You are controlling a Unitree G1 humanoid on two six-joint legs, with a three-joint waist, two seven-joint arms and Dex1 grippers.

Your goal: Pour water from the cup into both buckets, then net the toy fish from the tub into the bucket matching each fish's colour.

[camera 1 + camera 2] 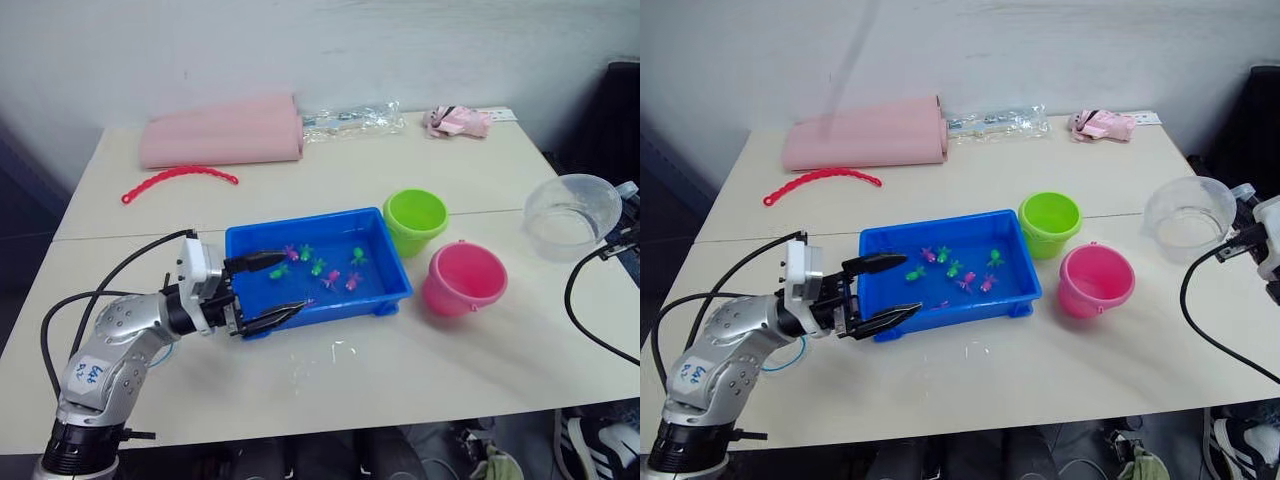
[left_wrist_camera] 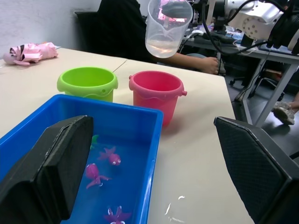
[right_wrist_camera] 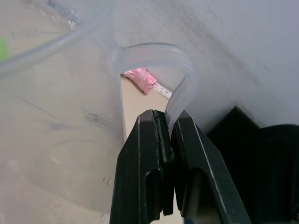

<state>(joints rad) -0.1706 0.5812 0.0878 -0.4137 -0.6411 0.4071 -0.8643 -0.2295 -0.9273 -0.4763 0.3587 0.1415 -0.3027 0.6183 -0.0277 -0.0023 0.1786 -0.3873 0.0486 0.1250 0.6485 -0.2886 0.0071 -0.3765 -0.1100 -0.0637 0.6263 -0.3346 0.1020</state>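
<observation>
The clear cup hangs upright at the right, beyond the pink bucket, with a little water in it. My right gripper is shut on the cup's handle loop. The lime green bucket stands beside the pink one, both just right of the blue tub. Several tiny fish lie in the tub's water, some pink, some green. My left gripper is open at the tub's near-left corner, one finger over the water and the other outside the front rim, holding nothing.
A rolled pink mat, a red beaded chain, a clear plastic bag and a pink cloth lie at the table's back. Water drops sit in front of the tub. A person's arm rests beyond the buckets.
</observation>
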